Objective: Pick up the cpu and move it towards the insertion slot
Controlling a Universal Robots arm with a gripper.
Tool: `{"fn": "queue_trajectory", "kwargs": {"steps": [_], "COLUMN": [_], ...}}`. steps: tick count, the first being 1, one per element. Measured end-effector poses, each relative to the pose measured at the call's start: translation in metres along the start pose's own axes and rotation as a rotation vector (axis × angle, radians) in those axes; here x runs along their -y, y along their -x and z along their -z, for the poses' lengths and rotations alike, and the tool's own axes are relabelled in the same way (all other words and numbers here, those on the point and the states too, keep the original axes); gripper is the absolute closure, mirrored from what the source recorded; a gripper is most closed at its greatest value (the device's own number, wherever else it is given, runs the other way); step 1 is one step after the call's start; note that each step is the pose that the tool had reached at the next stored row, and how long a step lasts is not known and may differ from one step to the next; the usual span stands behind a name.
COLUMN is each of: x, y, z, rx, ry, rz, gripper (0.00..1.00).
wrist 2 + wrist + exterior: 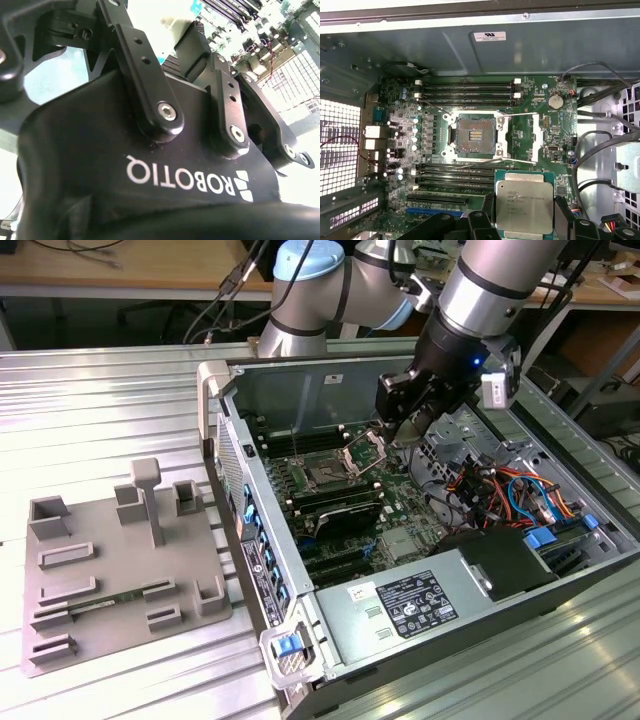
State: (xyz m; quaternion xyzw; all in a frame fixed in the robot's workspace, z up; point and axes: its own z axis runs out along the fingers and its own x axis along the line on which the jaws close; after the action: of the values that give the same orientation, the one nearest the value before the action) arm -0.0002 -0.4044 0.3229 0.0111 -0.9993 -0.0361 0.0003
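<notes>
The cpu [524,199], a flat square chip with a silvery metal top, sits between the two black fingers [488,209] of my gripper [524,212], which is shut on it. It hangs above the green board, a short way from the insertion slot [472,134]. The slot has a dark centre, and its silver bracket [521,138] is swung open beside it. In the exterior view my gripper [403,427] is inside the open computer case. It hovers just to the exterior view's right of the insertion slot [325,476] and above it. The second wrist view has the gripper's black body and finger links [150,75] up close.
Long black memory slots [470,90] run on both sides of the socket. Bundled cables [500,485] and a power supply [425,600] fill the case on the exterior view's right. A grey plastic tray [120,570] with raised blocks lies on the ribbed table left of the case.
</notes>
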Motion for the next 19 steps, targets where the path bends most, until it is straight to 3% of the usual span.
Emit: {"fn": "queue_trajectory", "kwargs": {"steps": [13, 15, 19], "x": [0.0, -0.0019, -0.012], "y": [-0.0014, -0.002, -0.0017], "z": [-0.0068, -0.0077, -0.0094], "rx": [-0.0001, 0.0, 0.0], "ry": [-0.0001, 0.0001, 0.0], "rz": [0.0, 0.0, 0.0], "gripper": [0.45, 0.45, 0.45]}}
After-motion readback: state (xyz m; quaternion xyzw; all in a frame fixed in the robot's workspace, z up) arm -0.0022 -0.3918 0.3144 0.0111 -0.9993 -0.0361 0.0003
